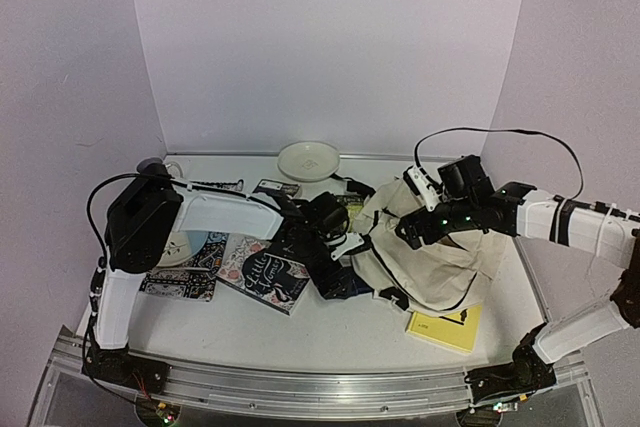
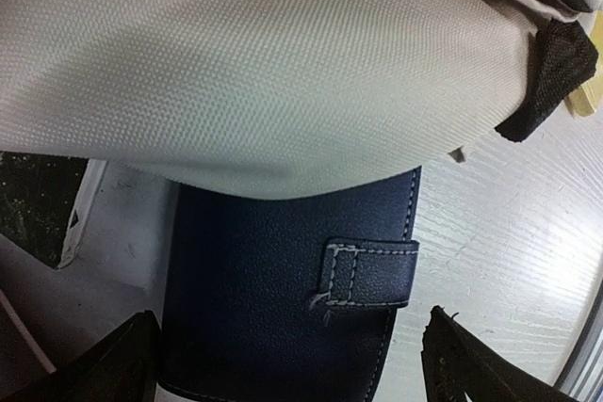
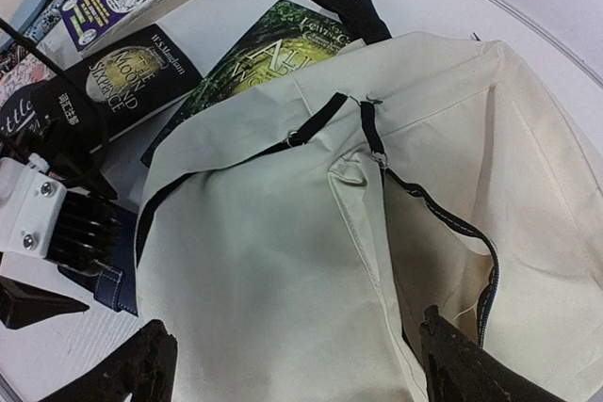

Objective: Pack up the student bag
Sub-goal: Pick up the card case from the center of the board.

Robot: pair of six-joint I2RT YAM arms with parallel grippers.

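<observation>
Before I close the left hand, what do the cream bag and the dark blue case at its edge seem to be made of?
The student bag looks like matte woven cloth, canvas-like: the weave grain shows and it sags softly. The dark blue case looks like leather or an imitation: smooth, faint sheen, pale stitching along its edge and tab.

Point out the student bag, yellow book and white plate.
student bag [image 1: 442, 272], top external view, cream fabric body
yellow book [image 1: 446, 330], top external view, cover centre
white plate [image 1: 308, 160], top external view, bare centre
</observation>
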